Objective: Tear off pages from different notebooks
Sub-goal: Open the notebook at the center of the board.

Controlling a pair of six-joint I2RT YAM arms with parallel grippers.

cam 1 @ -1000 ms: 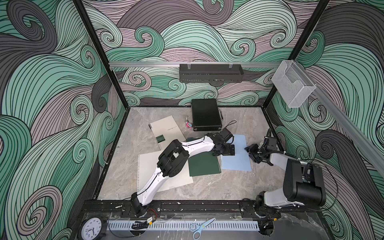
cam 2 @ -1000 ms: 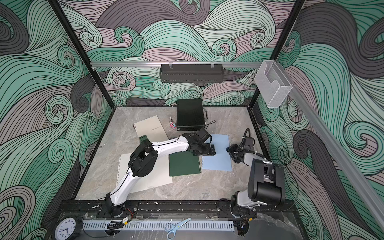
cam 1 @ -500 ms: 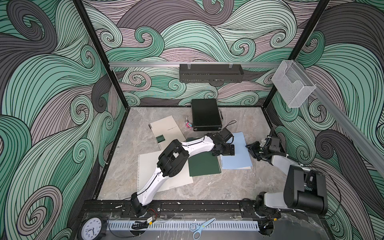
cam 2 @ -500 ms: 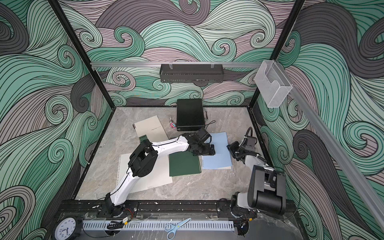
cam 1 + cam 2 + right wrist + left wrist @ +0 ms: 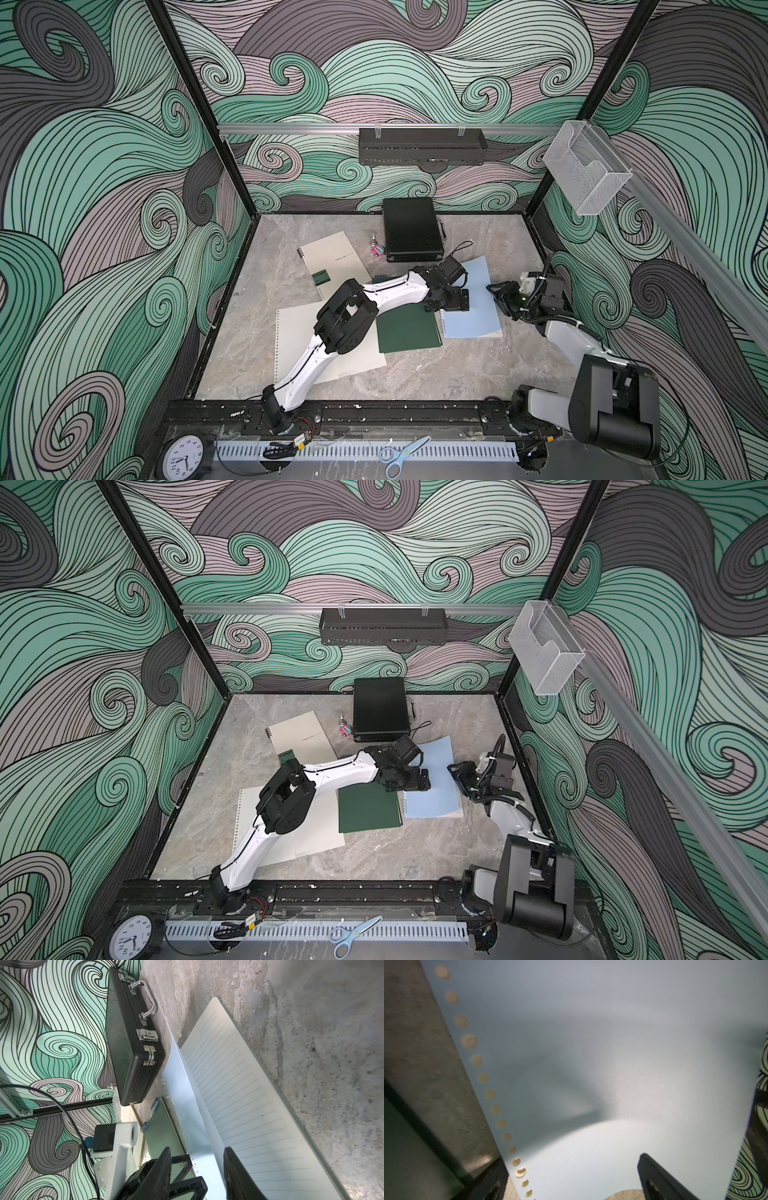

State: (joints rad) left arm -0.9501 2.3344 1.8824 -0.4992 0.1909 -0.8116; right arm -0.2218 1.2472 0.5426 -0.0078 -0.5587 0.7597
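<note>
The light blue spiral-bound notebook [image 5: 469,320] lies flat on the grey stone-look worktop [image 5: 415,374], its coil edge just beside the dark green spiral-bound notebook [image 5: 409,330], on that notebook's right. Its thin blue cover [image 5: 187,1095] stands raised off the first lined off-white page [image 5: 249,1105].

The right gripper [image 5: 197,1149] is partly open. The cover's free edge stands in the gap and leans by one finger, with no pinch that I can make out. The left gripper [image 5: 455,299] is spread wide and sits low over the blue notebook near the coil, right next to the dark green one. Whether it presses down I cannot tell.

Loose off-white punched sheets [image 5: 291,328] lie partly under the dark green notebook on its left. The beige spiral-bound notebook with a green label [image 5: 332,262] is beyond it and apart.

The lined page should be light, limp and easily creased, and weakest along its row of holes. The cover looks stiffer and smoother, so it is likely to slip. The best hold is probably the page alone, at its free edge farthest from the dark green notebook, with the cover kept clear. A pull away from the coil, with the binding side pinned, should let the holes give way rather than drag the whole light book.
</note>
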